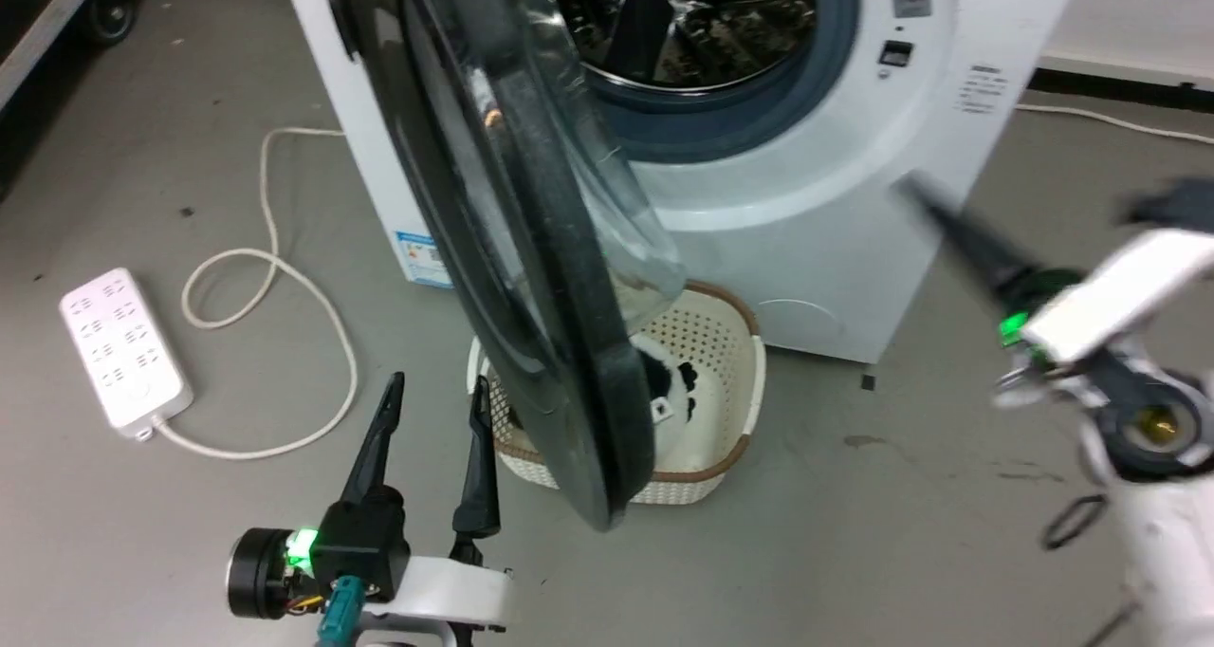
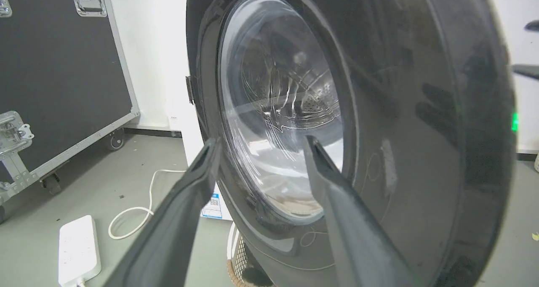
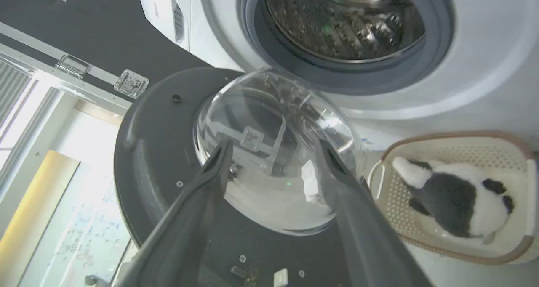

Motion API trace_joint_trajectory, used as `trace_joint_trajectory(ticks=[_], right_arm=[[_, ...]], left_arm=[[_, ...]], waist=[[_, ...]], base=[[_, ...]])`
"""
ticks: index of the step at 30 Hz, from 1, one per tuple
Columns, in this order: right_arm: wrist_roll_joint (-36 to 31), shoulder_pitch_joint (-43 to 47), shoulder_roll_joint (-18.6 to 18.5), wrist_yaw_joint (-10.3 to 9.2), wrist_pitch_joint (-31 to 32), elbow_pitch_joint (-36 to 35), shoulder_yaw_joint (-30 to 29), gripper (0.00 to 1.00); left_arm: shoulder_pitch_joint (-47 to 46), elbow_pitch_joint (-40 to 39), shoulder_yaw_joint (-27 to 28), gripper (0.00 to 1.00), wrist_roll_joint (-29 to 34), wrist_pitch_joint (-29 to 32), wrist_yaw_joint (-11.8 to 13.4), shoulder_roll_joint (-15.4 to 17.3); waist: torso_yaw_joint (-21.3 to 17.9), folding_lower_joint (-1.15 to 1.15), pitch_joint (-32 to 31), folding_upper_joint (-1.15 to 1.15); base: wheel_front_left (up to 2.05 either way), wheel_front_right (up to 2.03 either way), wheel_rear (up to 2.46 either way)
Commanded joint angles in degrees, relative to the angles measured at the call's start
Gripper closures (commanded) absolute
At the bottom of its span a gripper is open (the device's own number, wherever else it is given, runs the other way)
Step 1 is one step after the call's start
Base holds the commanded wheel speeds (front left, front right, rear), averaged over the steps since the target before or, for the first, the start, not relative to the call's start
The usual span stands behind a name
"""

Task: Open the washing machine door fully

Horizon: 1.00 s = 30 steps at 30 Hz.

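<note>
Right gripper (image 3: 276,144) gapes wide, empty, facing the washing machine door (image 3: 156,152).

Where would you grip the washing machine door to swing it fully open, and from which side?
Likely the free rim of the washing machine door, opposite the hinge. Come edge-on from the front, left claw straddling the black ring: that edge is thin and faces the robot, while the glass bowl bulges smoothly.
</note>
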Motion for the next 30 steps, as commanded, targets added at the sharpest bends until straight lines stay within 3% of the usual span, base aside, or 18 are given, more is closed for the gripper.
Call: trace_joint_trajectory(ticks=[1,2,4,5,6,9,12,14,23,30], right_arm=[[-1.95,1.77,-1.10,0.07,-3.95,-3.09,-0.81,0.00],[-7.03,4.63,-3.69,0.07,-11.84,-9.53,-0.92,0.00],[-10.12,6.19,-5.54,0.07,-15.57,-12.38,-0.27,0.00],[-17.44,9.30,-10.18,0.07,-23.08,-16.86,1.79,0.00],[-17.44,9.30,-10.18,0.07,-23.08,-16.86,1.79,0.00],[-28.76,14.28,-15.47,0.07,-33.92,-19.07,4.30,0.00],[-40.70,18.78,-16.90,0.07,-41.10,-17.77,3.80,0.00],[-47.55,21.47,-14.73,0.07,-42.82,-16.87,1.58,0.00],[-66.38,32.59,2.79,0.07,-43.92,-19.47,-7.07,0.00],[-69.98,36.37,7.17,0.07,-43.94,-21.45,-7.81,0.00]], left_arm=[[0.07,-0.30,0.47,0.00,-0.06,-0.32,0.04,0.09],[-0.14,-0.68,1.41,0.00,-0.34,-0.32,0.07,0.09],[-0.22,-0.84,1.93,0.00,-0.41,-0.32,0.07,0.09],[-0.24,-1.09,2.74,0.00,-0.30,-0.32,-0.09,0.09],[-0.24,-1.09,2.74,0.00,-0.30,-0.32,-0.09,0.09],[0.15,-1.22,3.85,0.00,0.03,-0.32,-0.52,0.09],[0.98,-1.28,5.16,0.00,0.31,-0.32,-1.12,0.10],[1.68,-1.27,5.72,0.00,0.45,-0.32,-1.59,0.10],[4.54,0.51,6.45,0.00,0.79,-0.32,-3.95,0.10],[5.30,2.23,5.93,0.00,0.78,-0.32,-5.20,0.10]], waist=[[-1.00,0.00,-0.58,0.00],[-1.79,0.00,-0.85,0.00],[-2.26,0.00,-0.99,0.00],[-3.05,0.00,-1.29,0.00],[-3.05,0.00,-1.29,0.00],[-4.30,0.00,-2.00,0.00],[-5.45,0.00,-2.66,0.00],[-6.01,0.00,-3.08,0.00],[-7.78,0.00,-4.35,0.00],[-8.02,0.00,-4.80,0.00]], base=[[0.00,0.00,0.00],[0.00,0.00,0.00],[0.00,0.00,0.00],[0.00,0.00,0.00],[0.00,0.00,0.00],[0.00,0.00,0.00],[0.00,0.00,0.00],[0.00,0.00,0.00],[0.00,0.00,0.00],[0.00,0.00,0.00]])
